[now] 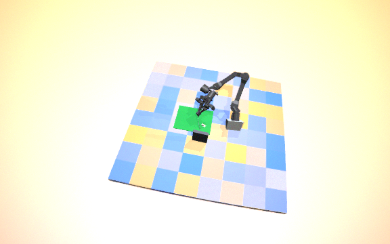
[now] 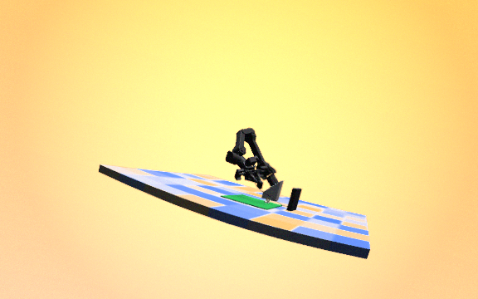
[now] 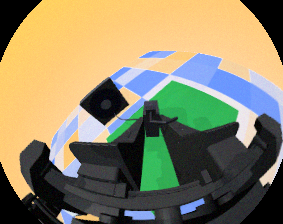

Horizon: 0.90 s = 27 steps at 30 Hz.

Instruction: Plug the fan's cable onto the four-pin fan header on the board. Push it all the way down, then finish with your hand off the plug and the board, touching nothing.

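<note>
My gripper (image 1: 198,114) (image 2: 260,186) (image 3: 150,119) is shut on the fan cable's small black plug (image 3: 151,106), which sticks out beyond the fingertips in the wrist view. The gripper is tilted and holds the plug above the green board (image 1: 184,119) (image 2: 239,198) (image 3: 212,107). The small white header (image 1: 203,125) (image 2: 267,201) is on the board, near the fan's side. In the top view the fingertips are up and left of it. The header does not show in the wrist view. The thin cable (image 1: 198,123) (image 3: 126,119) runs from the plug to the fan.
The black fan (image 1: 200,137) (image 2: 294,199) (image 3: 103,102) stands upright just beyond the board's edge. The grey arm base (image 1: 234,125) (image 2: 272,193) stands to the right of the board in the top view. The patchwork table top (image 1: 190,164) (image 2: 239,214) lies under everything.
</note>
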### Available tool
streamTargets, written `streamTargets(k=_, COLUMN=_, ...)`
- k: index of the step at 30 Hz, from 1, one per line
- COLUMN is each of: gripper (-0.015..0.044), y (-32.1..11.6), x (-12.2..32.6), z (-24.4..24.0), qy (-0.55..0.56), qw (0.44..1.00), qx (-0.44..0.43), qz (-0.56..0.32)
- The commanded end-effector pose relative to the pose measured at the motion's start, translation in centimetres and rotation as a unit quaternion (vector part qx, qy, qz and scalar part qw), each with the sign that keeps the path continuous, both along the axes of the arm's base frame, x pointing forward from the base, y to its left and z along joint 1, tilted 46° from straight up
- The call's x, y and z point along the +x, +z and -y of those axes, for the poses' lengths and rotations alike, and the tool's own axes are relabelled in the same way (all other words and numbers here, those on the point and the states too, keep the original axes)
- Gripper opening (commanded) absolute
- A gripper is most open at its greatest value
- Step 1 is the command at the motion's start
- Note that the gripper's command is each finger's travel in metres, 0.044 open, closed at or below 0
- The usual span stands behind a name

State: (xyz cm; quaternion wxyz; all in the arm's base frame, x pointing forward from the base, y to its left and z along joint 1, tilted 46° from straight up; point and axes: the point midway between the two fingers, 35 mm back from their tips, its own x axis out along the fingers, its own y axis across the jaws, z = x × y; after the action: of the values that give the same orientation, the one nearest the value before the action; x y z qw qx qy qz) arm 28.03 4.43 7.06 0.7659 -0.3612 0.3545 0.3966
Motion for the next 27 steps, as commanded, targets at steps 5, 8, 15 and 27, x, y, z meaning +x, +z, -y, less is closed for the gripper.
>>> streamTargets(k=5, gripper=0.0, y=0.7, x=-0.1, z=0.2, qy=0.03, qw=0.998, qx=0.025, qz=0.057)
streamTargets(k=8, gripper=0.0, y=1.0, x=-0.2, z=0.3, qy=0.041, qw=0.995, qx=0.033, qz=0.08)
streamTargets(k=15, gripper=0.0, y=1.8, x=-0.4, z=0.6, qy=0.066, qw=0.988, qx=0.045, qz=0.135)
streamTargets(k=27, gripper=0.0, y=2.3, x=-0.8, z=0.5, qy=0.08, qw=0.982, qx=0.049, qz=0.165)
